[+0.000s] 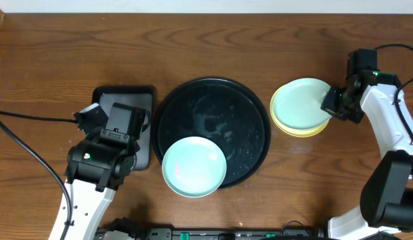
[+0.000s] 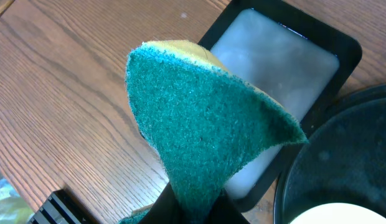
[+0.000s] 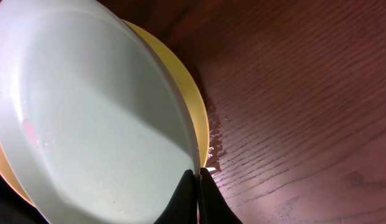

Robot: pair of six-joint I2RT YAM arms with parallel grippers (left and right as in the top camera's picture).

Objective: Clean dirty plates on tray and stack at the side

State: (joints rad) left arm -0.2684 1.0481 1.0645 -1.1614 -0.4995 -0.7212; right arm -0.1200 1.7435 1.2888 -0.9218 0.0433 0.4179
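Observation:
The black round tray [image 1: 250, 117] lies mid-table. One mint plate [image 1: 193, 167] rests on its front left part, overhanging the rim. A second mint plate [image 1: 300, 103] lies on the yellow plate [image 1: 300, 132] to the right of the tray, and my right gripper [image 1: 333, 103] is shut on its right rim. In the right wrist view this mint plate [image 3: 93, 124] sits tilted over the yellow plate [image 3: 198, 118], has a faint pink smear at its left, and has its rim pinched by the right gripper [image 3: 198, 171]. My left gripper [image 2: 196, 208] is shut on a green sponge [image 2: 205, 124].
A small rectangular black tray [image 1: 143, 97] with a grey inside stands left of the round tray, under my left arm; the left wrist view shows its rim [image 2: 342, 46] beside the round tray [image 2: 342, 149]. Water drops [image 3: 215, 152] wet the wood by the yellow plate.

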